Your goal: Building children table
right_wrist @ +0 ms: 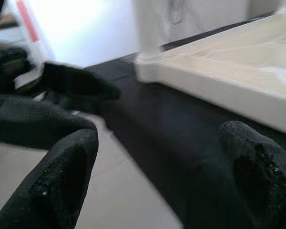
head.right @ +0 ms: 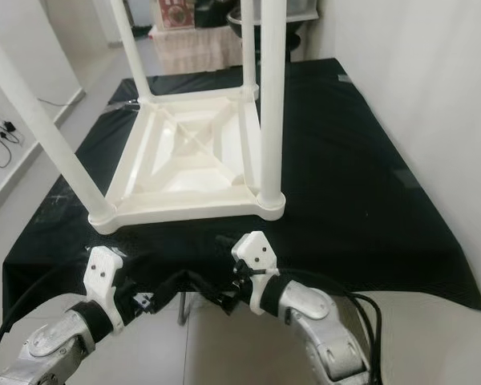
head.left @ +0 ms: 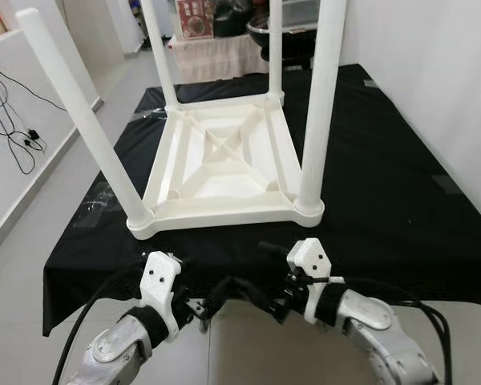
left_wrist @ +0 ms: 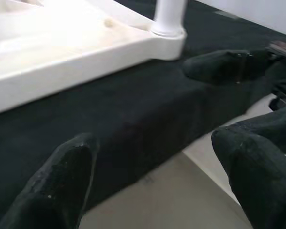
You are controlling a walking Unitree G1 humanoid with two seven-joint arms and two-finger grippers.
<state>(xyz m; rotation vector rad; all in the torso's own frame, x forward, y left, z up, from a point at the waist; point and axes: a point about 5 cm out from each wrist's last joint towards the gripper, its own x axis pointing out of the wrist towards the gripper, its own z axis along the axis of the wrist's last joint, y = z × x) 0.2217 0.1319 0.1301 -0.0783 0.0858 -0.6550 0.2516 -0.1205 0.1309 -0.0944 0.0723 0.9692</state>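
Left eye view has the white children's table (head.left: 224, 160) lying upside down on a black cloth (head.left: 385, 200), its four legs (head.left: 321, 104) standing straight up, so each leg's long axis is vertical. It sits straight ahead of both end effectors, just beyond the cloth's near edge. The left end effector (left_wrist: 148, 186) and right end effector (right_wrist: 157, 176) hover about level with the tabletop at its near edge, fingers spread wide, holding nothing. Each is about equally near its own front corner.
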